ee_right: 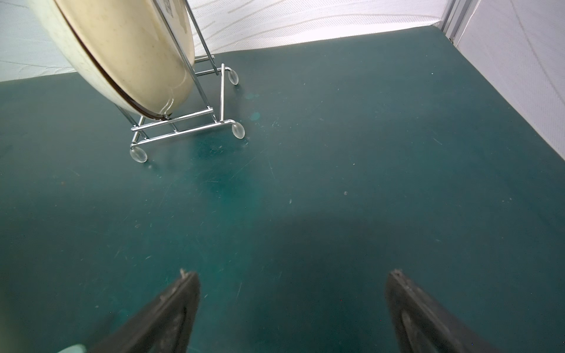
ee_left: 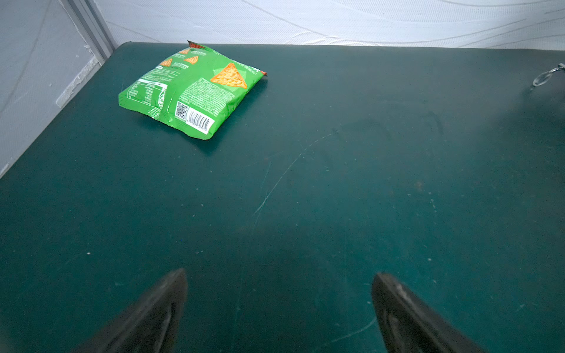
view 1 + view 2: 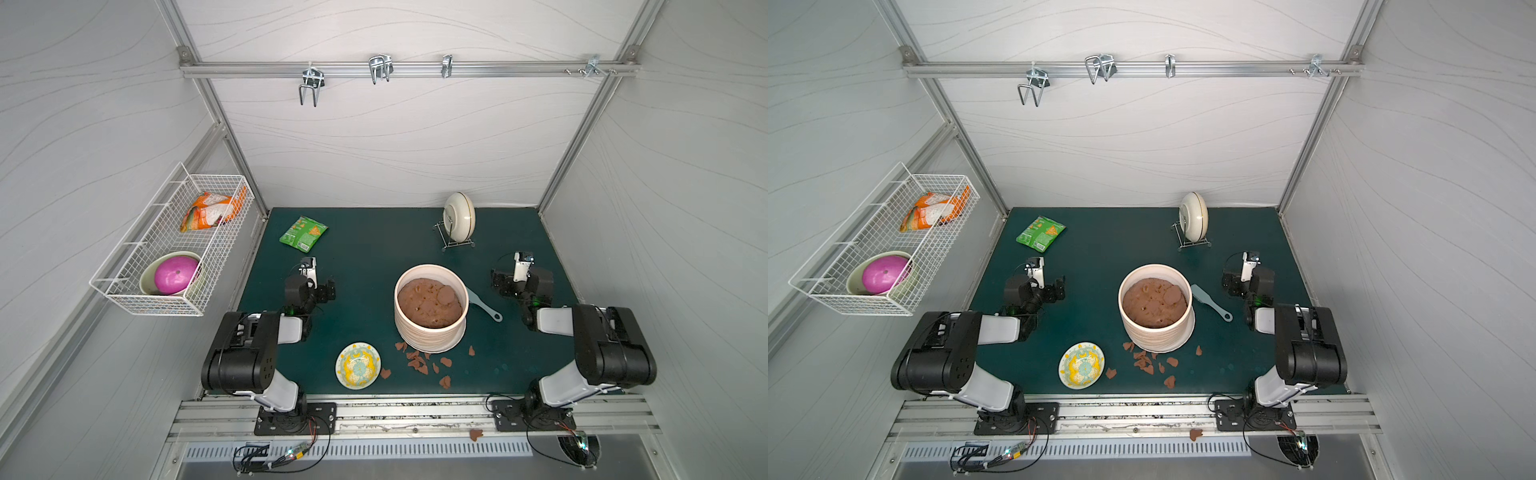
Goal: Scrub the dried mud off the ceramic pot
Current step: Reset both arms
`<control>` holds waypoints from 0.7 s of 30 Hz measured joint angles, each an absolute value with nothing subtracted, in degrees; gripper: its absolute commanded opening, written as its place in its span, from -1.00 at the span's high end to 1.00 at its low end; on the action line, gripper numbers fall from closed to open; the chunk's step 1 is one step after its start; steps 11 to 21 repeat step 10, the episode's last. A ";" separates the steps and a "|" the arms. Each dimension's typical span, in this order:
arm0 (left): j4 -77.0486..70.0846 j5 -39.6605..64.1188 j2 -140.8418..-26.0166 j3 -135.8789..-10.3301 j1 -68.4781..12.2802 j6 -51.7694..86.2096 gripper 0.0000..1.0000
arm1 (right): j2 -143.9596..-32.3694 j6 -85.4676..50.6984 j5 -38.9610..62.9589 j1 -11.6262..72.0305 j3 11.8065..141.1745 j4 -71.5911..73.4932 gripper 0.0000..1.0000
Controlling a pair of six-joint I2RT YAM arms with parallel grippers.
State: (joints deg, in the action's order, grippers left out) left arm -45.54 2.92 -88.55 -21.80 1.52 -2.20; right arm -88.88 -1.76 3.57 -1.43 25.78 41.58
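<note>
We see the dark green worktop (image 3: 374, 249) carrying the ceramic pot (image 3: 419, 332) near its middle, between the two arms. In both top views it stands upright on its wider saucer base, filled close to the rim with lumpy brown soil (image 3: 428, 307). We judge it heavy with that fill, stiff, and brittle if tipped. The wall looks too wide to clamp across, so the rim seems the place to steady it, one finger inside and one outside. The left pincer (image 2: 279, 275) stands wide and empty over bare worktop, well apart from the pot. The right pincer (image 1: 293, 273) is likewise spread wide with nothing between its fingers. A pale blue brush (image 3: 484, 306) lies flat just beside the pot on the right arm's side, its head partly hidden behind the pot. It looks light and rigid, and the slim handle pointing away from the pot is the natural place to take it. The dried mud (image 3: 417, 361) lies as small reddish-brown flakes scattered on the worktop in front of the pot's base. From above we cannot quite tell whether any clings to the ribbed wall, though the side we see looks clean.
</note>
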 measured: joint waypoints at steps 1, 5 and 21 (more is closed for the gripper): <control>-45.54 2.59 -88.55 -21.82 1.52 -2.04 -0.99 | -88.88 -1.69 3.55 -1.39 25.78 41.58 -0.98; -45.52 1.43 -88.55 -22.00 1.52 -1.37 -0.99 | -88.88 -1.63 3.40 -1.21 25.78 41.58 -0.98; -45.52 0.82 -88.55 -22.09 1.52 -1.28 -0.99 | -88.88 -1.61 3.38 -1.13 25.78 41.58 -0.98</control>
